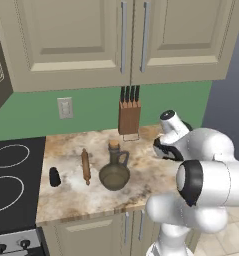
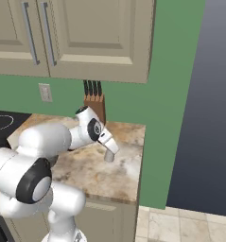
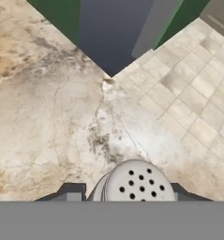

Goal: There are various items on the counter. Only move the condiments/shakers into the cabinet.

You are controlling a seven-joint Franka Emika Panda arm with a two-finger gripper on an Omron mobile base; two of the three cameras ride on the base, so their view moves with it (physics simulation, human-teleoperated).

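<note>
Bending low, tool (image 3: 122, 197) (astride shaker (image 3: 134, 180))

On the counter (image 1: 76, 192), the jug (image 1: 114, 169) sits between the rolling pin (image 1: 85, 166) and the arm; the knife block (image 1: 129, 118) stands behind.

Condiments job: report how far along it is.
Nothing is put away yet. The pale grey shaker sits between the pincer fingers near the counter's right end. The black shaker and corked jug wait on the counter; cupboard doors look closed.
</note>
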